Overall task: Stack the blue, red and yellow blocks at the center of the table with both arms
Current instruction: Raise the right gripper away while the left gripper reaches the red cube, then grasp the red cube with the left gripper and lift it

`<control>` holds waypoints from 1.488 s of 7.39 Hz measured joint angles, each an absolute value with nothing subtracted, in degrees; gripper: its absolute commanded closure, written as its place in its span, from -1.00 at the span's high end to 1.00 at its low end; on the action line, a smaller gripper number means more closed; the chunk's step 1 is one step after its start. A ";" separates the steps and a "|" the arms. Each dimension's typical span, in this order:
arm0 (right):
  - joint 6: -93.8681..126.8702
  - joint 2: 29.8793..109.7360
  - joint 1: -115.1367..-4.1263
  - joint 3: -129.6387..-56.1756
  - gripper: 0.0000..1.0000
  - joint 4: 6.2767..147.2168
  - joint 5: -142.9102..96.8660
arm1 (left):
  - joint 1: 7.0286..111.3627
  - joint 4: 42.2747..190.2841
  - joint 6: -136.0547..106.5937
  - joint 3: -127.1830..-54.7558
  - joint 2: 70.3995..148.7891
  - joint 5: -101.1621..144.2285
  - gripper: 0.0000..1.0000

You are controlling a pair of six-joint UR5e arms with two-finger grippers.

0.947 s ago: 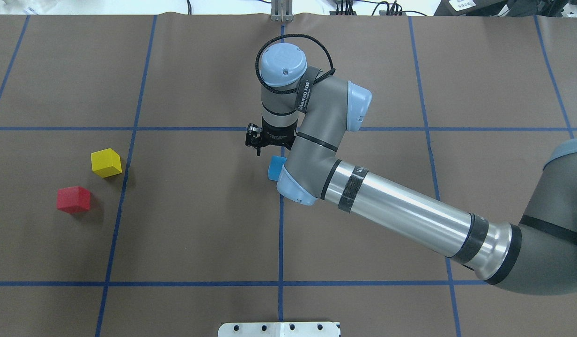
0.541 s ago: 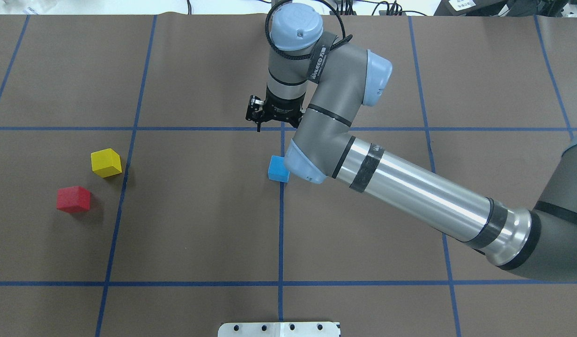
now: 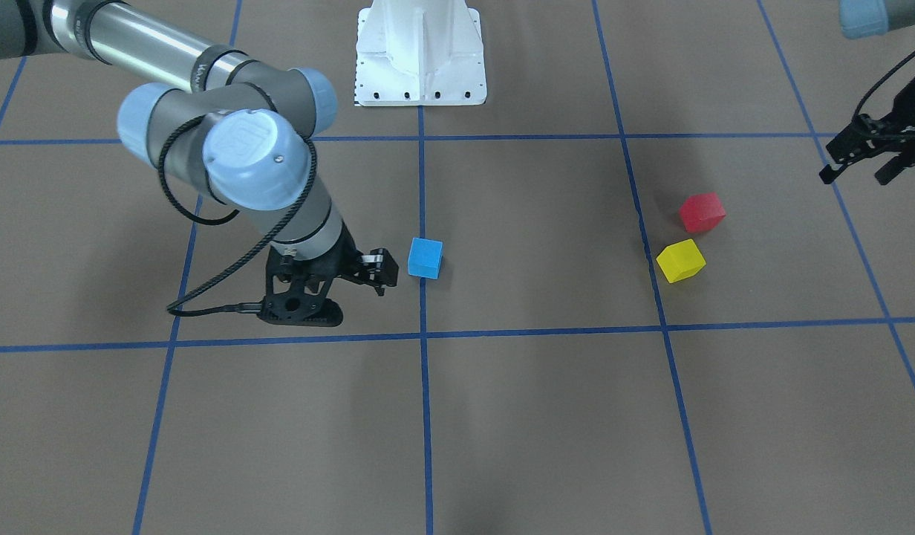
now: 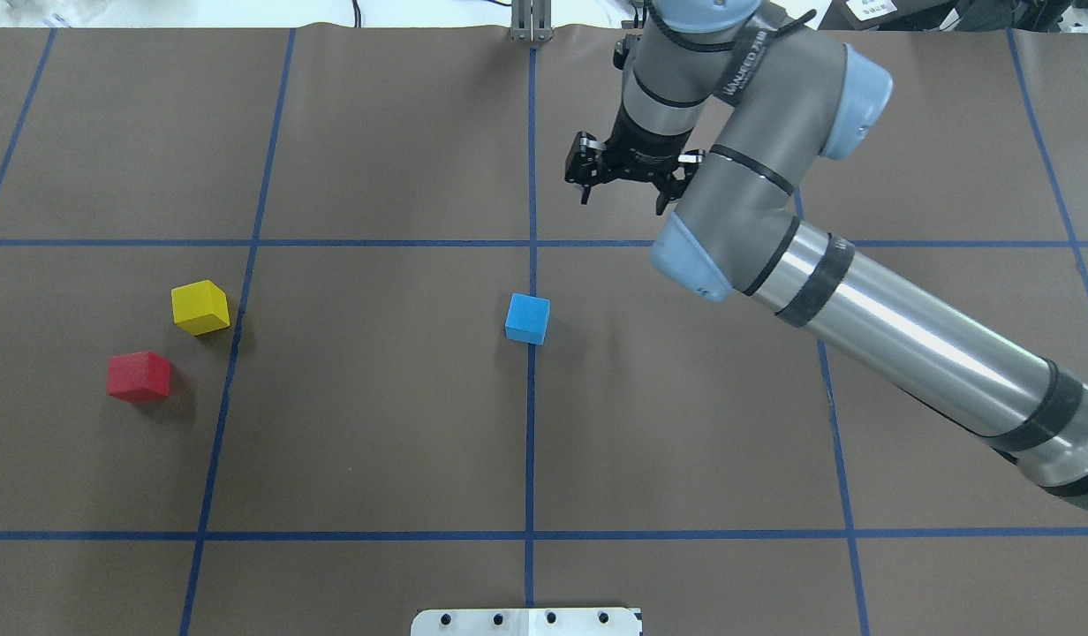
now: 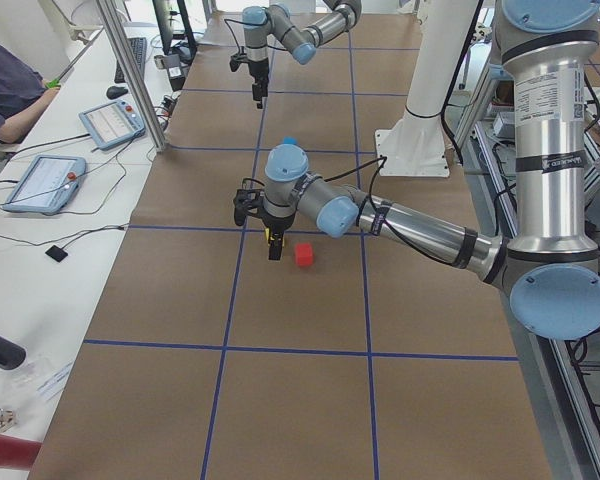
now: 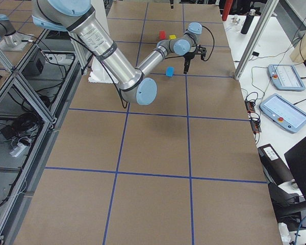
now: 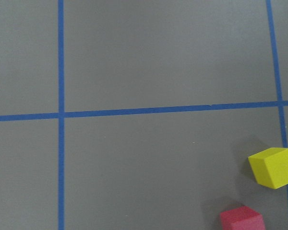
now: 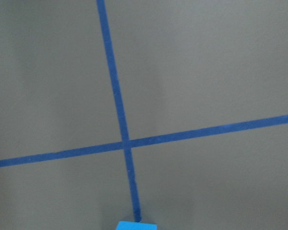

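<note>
The blue block [image 4: 527,319] sits alone at the table's centre by the crossing of the tape lines, and it also shows in the front view [image 3: 425,258] and at the bottom edge of the right wrist view [image 8: 137,225]. My right gripper [image 4: 622,201] is open and empty, beyond the block and apart from it. The red block [image 4: 139,376] and the yellow block [image 4: 200,306] lie close together at the left. The left wrist view shows the yellow block [image 7: 273,166] and the red block [image 7: 242,219]. My left gripper [image 3: 855,177] is open and empty, off to the side of them.
Blue tape lines [image 4: 530,442] divide the brown table cover into squares. The white robot base [image 3: 420,52] stands at the robot's edge of the table. Operators' tablets [image 6: 281,76] lie on a side bench beyond the far edge.
My right gripper has drawn back from the blue block, moving away and to the right, leaving the block on the table. The blocks have not moved.
</note>
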State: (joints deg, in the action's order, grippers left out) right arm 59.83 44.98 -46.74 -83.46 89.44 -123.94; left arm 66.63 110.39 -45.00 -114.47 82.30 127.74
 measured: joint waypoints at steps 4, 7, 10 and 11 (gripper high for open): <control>38.53 57.12 -53.37 -87.93 1.00 89.43 -124.17 | 42.63 118.73 -69.76 -115.05 80.29 106.16 0.99; 36.87 58.75 -54.02 -87.99 1.00 88.81 -124.29 | 35.70 118.77 -73.48 -114.48 80.05 100.61 0.99; 37.45 58.96 -53.98 -87.61 1.00 88.52 -123.87 | 34.40 118.90 -72.07 -112.88 79.84 100.13 0.99; 37.50 59.00 -53.94 -87.58 1.00 88.51 -123.77 | 34.33 119.08 -71.33 -112.11 79.88 100.13 0.98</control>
State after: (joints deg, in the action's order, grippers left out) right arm 37.50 59.00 -53.94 -87.58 88.51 -123.77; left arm 34.33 119.08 -71.33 -112.11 79.88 100.13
